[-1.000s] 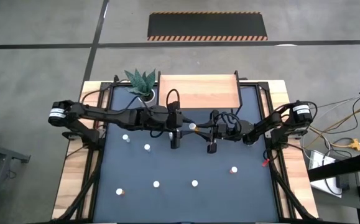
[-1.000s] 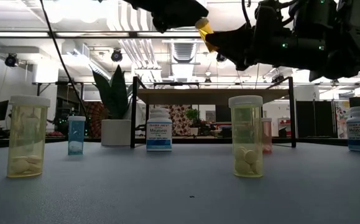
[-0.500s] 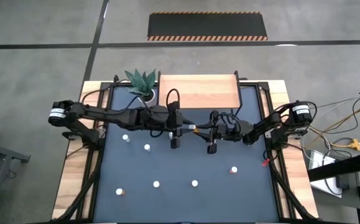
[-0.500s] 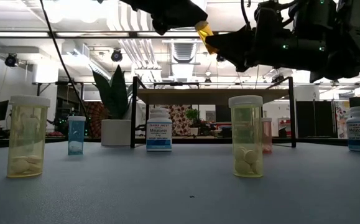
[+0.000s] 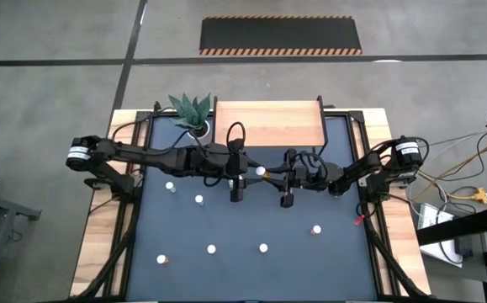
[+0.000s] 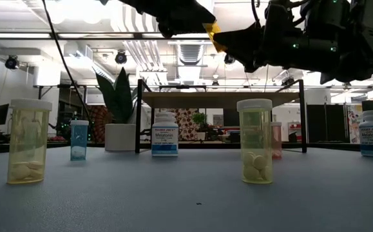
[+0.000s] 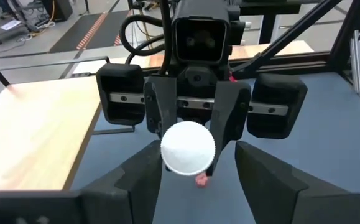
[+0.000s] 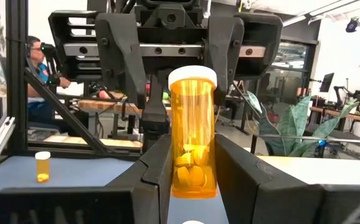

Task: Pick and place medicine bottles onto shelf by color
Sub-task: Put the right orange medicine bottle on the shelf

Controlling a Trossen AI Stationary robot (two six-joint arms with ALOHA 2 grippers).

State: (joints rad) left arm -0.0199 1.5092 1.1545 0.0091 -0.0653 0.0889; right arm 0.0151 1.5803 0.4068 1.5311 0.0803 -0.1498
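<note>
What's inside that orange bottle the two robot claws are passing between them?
The orange bottle holds a few pale round tablets, heaped at its bottom; the upper part looks empty. The right gripper grips its sides, covering part of the heap.

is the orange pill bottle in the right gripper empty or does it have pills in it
It has pills: white tablets lie at the bottom of the orange pill bottle clamped in the right gripper.

Translucent glossy orange plastic bottle [image 8: 193, 140]
</note>
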